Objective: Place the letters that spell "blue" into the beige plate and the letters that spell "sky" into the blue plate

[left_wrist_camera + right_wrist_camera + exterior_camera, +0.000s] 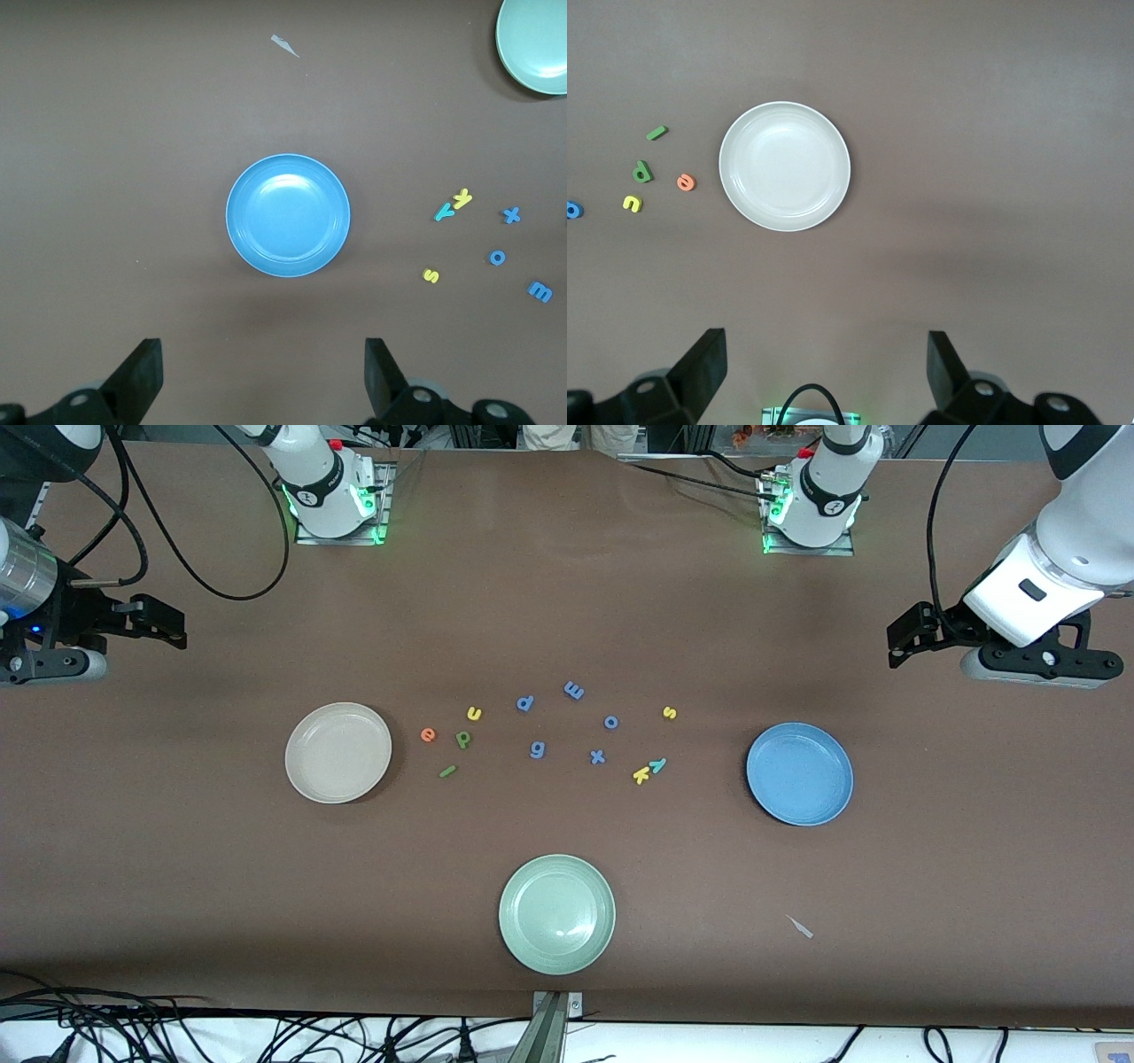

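Note:
The beige plate (297, 775) (785, 166) lies toward the right arm's end. Beside it lie the orange "e" (428, 734) (686, 182), yellow "u" (475, 713), dark green "b" (463, 738) and green "l" (447, 771). The blue plate (799, 773) (288, 215) lies toward the left arm's end, with the yellow "s" (670, 712) (431, 276), yellow "k" (641, 775) and teal "y" (657, 764) beside it. Both plates are empty. My left gripper (902, 642) (263, 372) hangs open, high over the table's end. My right gripper (168, 624) (827, 367) hangs open over the other end.
Several blue letters (574, 689) lie scattered in the middle between the two letter groups. A pale green plate (556, 914) sits nearest the front camera. A small scrap of paper (800, 926) lies on the brown table between the green and blue plates.

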You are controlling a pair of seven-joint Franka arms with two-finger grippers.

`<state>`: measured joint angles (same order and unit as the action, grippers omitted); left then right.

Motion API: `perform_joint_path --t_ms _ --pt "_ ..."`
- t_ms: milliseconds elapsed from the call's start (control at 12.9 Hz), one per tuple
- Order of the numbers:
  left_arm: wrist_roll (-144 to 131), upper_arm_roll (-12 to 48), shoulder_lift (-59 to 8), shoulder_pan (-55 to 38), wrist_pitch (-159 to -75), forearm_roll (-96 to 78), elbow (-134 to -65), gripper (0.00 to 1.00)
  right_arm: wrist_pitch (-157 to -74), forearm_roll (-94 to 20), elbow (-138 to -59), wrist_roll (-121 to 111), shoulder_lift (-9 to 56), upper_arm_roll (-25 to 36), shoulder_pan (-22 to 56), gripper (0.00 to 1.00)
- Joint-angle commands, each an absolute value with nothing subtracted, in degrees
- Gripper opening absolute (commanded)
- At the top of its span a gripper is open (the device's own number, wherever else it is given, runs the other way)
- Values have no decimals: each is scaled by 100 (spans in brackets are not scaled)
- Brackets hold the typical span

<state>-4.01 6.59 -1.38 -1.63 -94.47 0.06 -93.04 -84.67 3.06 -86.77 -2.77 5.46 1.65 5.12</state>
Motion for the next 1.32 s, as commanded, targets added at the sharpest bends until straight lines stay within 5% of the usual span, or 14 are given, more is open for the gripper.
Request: perform_joint_path --t_ms 0,621,1241 --pt "-352 686 -193 -176 -9360 105 -9167 100 -8516 290 -8534 -229 650 141 440 100" --pt "-360 694 -211 -184 -9352 9 -9167 100 -8595 273 -8517 -185 1010 -44 808 100" --pt "-334 879 -1228 -921 -9017 9 -9132 100 -10130 9 -9060 1148 1757 -314 1415 99"
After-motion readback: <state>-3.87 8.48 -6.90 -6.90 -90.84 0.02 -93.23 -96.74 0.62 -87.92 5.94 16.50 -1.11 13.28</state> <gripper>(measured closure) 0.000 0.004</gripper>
